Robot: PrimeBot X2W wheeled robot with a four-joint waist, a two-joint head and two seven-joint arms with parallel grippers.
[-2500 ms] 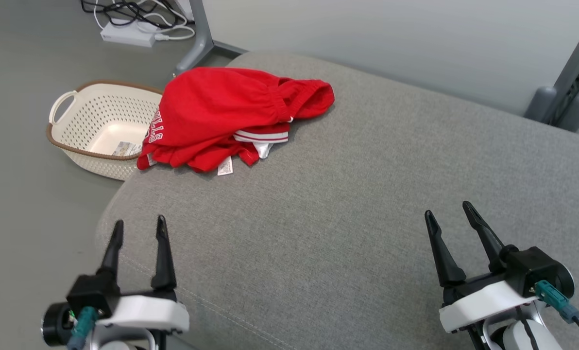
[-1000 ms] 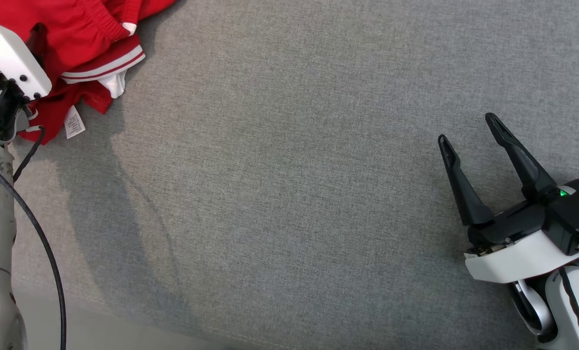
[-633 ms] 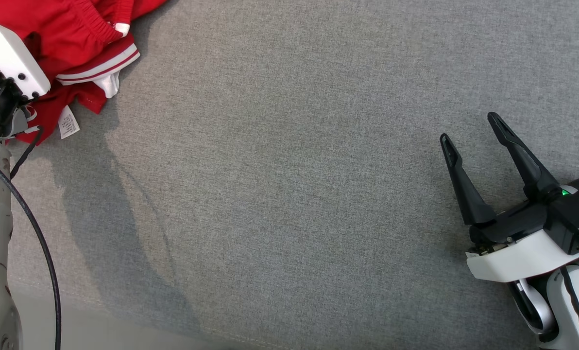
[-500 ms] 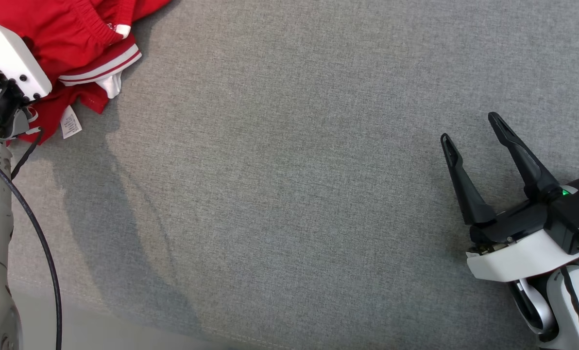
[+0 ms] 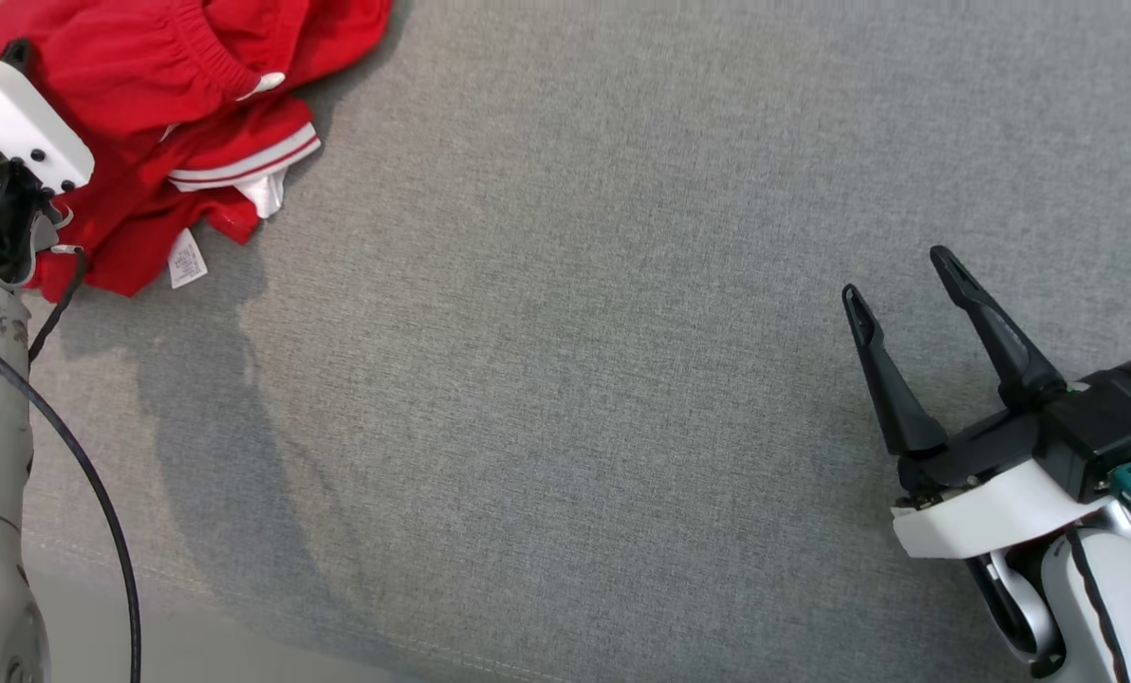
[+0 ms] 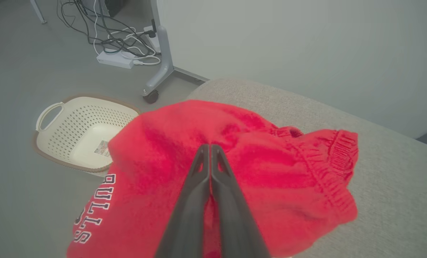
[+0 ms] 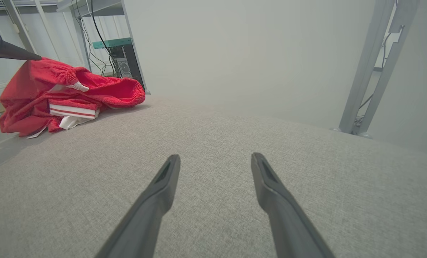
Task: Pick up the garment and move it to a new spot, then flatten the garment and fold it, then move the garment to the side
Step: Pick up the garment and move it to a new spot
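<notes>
- I see a crumpled red fabric garment (image 6: 256,168): white-and-red striped trim, white dark-edged lettering.
- My grey woven fabric cushion (image 5: 575,379) is plain.
- Cream perforated plastic basket (image 6: 63,129), brown rim.

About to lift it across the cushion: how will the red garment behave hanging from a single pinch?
Probably floppy: the red garment tents to a peak at the shut left pincer while the rest slumps in folds. Likely light: the cloth looks thin. Loose layers and the white tag may trail and drag on the grey cushion, so it could unfold.
</notes>
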